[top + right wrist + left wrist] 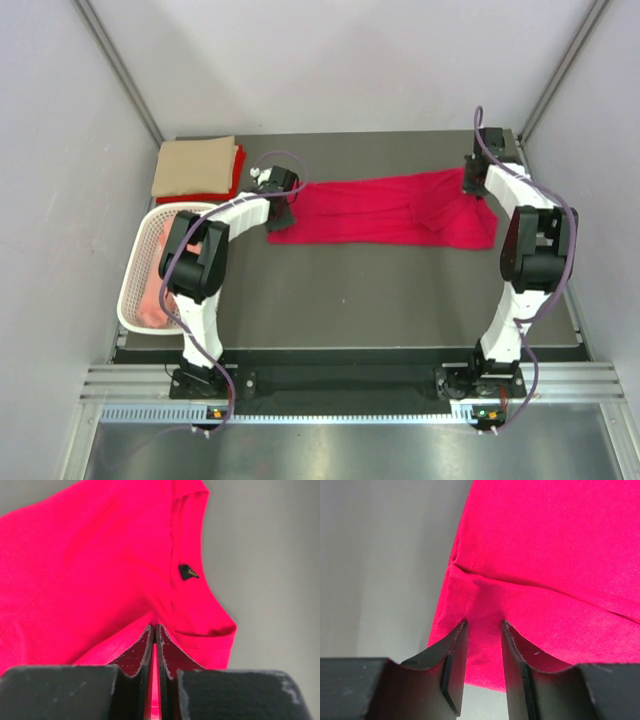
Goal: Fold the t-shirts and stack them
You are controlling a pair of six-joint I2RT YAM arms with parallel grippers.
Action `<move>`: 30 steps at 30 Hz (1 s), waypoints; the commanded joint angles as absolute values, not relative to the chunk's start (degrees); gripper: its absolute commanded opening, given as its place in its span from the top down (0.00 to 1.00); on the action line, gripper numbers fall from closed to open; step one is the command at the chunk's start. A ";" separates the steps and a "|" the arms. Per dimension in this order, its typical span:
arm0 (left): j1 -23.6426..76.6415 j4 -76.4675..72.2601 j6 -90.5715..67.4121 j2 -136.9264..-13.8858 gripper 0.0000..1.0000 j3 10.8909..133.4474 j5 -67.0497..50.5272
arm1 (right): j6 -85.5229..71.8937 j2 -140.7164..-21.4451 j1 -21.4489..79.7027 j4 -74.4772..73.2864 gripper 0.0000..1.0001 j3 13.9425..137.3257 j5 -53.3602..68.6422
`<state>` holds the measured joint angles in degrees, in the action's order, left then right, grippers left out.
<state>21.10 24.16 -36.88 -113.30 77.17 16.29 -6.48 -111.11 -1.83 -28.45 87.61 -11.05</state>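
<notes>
A bright crimson red soft-cloth t-shirt (380, 212) is laid out as a long narrow strip across the far half of the dark grey tabletop (350, 300), already folded lengthwise, with its collar end to the right. The left gripper (482, 626) is over the hem end, with the cloth lying flat beneath its partly parted jaws. The right gripper (154, 628) is pinched almost fully together on a thin edge of cloth beside the collar, just near the dark neck label (188, 572).

The step in hand is judged to be the crosswise fold, in which one end is carried over onto the other. For a clean result, both ends should be lifted evenly and only a little, so that the lengthwise folds are not pulled open. Light tension should be held along the strip, and the corners should be matched before either grip is released.

At the far left corner a folded tan t-shirt (195, 165) is stacked on a folded red t-shirt (238, 160); the crimson one is presumably to be placed on top. A salmon pink cloth (150, 300) is seen in the white plastic mesh basket (135, 270) at the left edge.
</notes>
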 commanded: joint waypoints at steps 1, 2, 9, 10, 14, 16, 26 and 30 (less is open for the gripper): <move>20.57 24.78 -36.12 -113.20 0.62 74.79 17.05 | -4.92 -112.15 -1.14 -27.42 1.00 90.44 -11.86; 20.65 24.79 -36.21 -113.12 0.62 74.79 16.96 | -4.92 -112.15 -1.14 -27.42 1.00 90.53 -11.78; 20.74 24.96 -36.65 -113.03 0.62 74.18 16.61 | -5.27 -115.04 -1.14 -29.27 0.99 95.53 -10.99; 20.83 24.96 -36.74 -113.11 0.62 74.18 16.52 | -5.45 -115.48 -1.14 -29.53 0.97 96.06 -10.99; 21.36 24.96 -37.00 -113.03 0.62 74.09 16.09 | -7.55 -117.86 -1.23 -31.89 0.87 99.40 -11.08; 21.71 24.87 -36.83 -113.03 0.62 74.53 15.39 | -9.74 -117.17 -1.23 -32.34 0.80 99.67 -10.81; 21.97 25.40 -36.30 -108.90 0.61 74.79 14.33 | -28.81 -105.30 2.98 -35.51 0.57 86.76 -5.36; 21.97 25.31 -35.42 -107.32 0.61 75.06 14.06 | -38.83 -100.74 3.87 -34.81 0.57 77.55 -5.19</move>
<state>21.76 24.25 -36.47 -111.31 75.33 14.79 -28.64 -105.19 2.96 -33.89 81.80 -6.13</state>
